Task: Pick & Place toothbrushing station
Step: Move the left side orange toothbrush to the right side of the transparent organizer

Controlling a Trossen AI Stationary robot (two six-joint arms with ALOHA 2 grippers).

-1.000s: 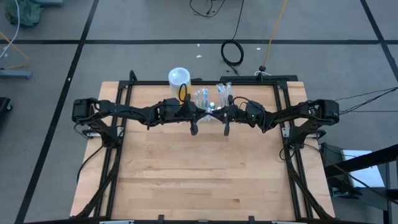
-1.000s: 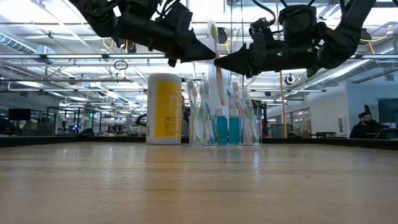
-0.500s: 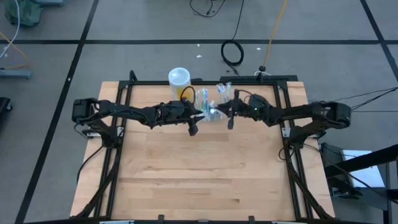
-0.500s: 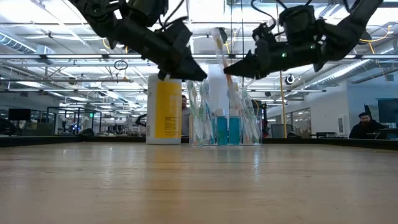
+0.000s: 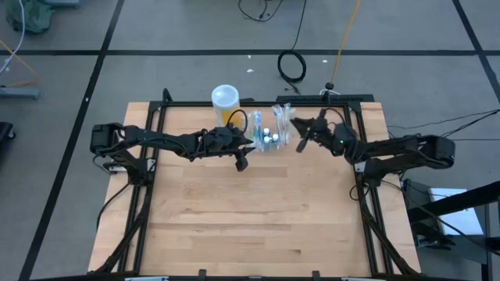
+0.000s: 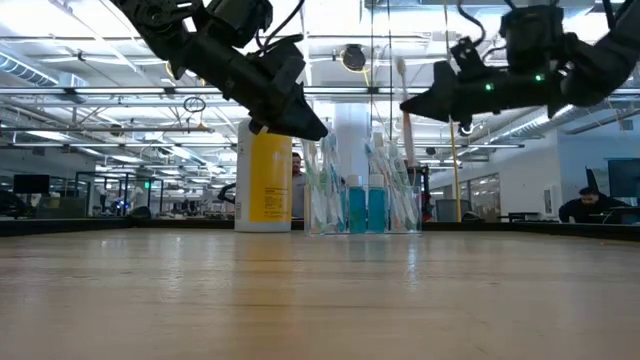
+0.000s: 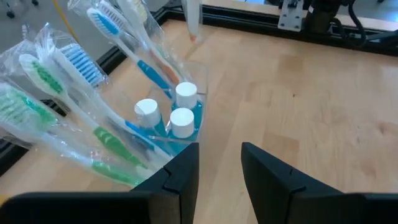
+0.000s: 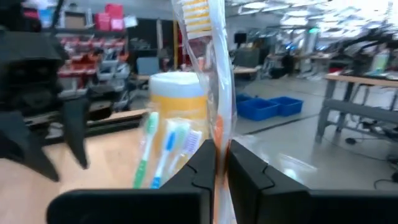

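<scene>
Toothbrushes have changed hands since a second ago: back then both hands met above the toothbrushing station (image 5: 267,137) around one wrapped toothbrush (image 6: 403,95), and now they have drawn apart. On the station's left, the left hand (image 5: 242,161) has let go; its fingers (image 7: 180,180) stand parted with nothing between them, hanging just beside the station and above the wood. The station itself sits where it was, near the far edge of the worktop (image 5: 250,218), just right of the yellow cup (image 5: 225,100) with the white top, packed with wrapped brushes and three white-capped blue tubes (image 7: 175,112). On the station's right, the right hand (image 5: 301,137) has swung outward and away from the station, its fingers (image 8: 249,171) pinched closed on the wrapped toothbrush, which stands upright in the grip with yellow bristles at its top.

The worktop is pale wood planking inside a black frame. Beyond the station's far side lies grey floor marked with dark lines, with a coiled black cable (image 5: 293,67) on it. At table height the room behind shows ceiling lights, benches, and a seated person (image 6: 590,200) far off to the station's right
</scene>
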